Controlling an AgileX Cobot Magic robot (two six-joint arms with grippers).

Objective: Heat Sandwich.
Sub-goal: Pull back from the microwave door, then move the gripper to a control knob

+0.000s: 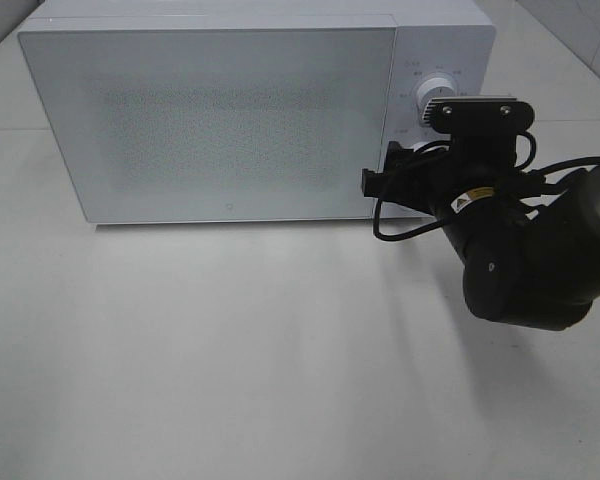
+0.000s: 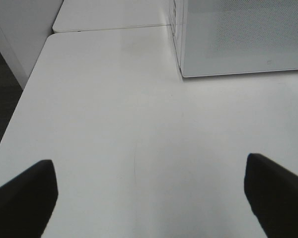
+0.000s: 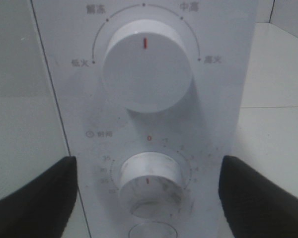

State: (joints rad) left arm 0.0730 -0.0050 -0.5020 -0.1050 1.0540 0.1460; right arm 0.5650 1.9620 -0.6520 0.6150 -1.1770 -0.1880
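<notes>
My left fingers (image 2: 149, 198): wide apart, empty, over white desk (image 2: 114, 124). My right fingers (image 3: 149, 198): apart, empty, flanking lower dial (image 3: 148, 181). Microwave (image 1: 450, 40) interior: hidden behind frosted door (image 1: 210, 120).

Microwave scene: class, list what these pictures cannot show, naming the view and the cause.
Sandwich: in no view; the shut microwave door lets nothing show through.
Timer knob: hidden in the exterior high view by the right arm.
Timer numbers: blurred in the right wrist view.
Button under it: cut off by that view's edge.
</notes>
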